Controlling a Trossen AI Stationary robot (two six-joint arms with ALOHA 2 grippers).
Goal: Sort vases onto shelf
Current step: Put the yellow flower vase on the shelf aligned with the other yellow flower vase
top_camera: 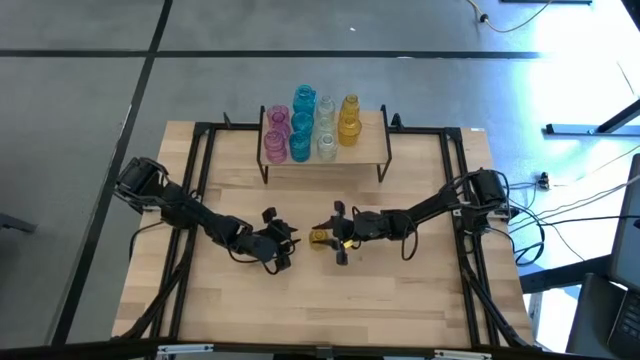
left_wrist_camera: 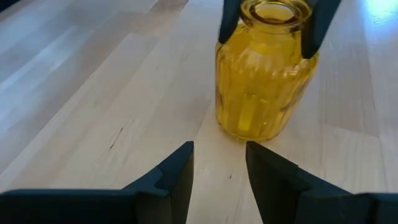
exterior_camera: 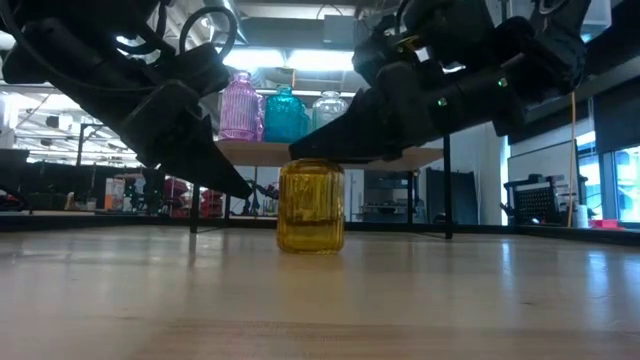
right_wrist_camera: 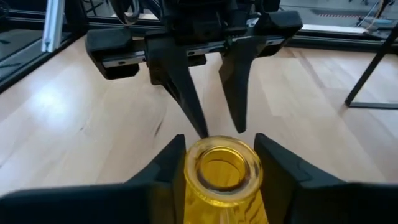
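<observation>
From above, the amber vase (top_camera: 321, 238) stands mid-counter between both tools while the shelf (top_camera: 372, 149) holds about eleven vases; level, it looks rigid, slick, breakable; wrist views show the right tool (right_wrist_camera: 217, 163) pinching its neck, the sensible hold, and the left tool (left_wrist_camera: 219, 163) spread nearby.

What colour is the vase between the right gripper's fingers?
Amber-yellow, with vertical ribs; the vase shows best in the left wrist view.

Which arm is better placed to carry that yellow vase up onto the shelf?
The right arm, I'd judge. Its end effector already straddles the neck of the yellow vase, while the left end effector only faces it from a short way off, fingers open, with the shelf beyond.
</observation>
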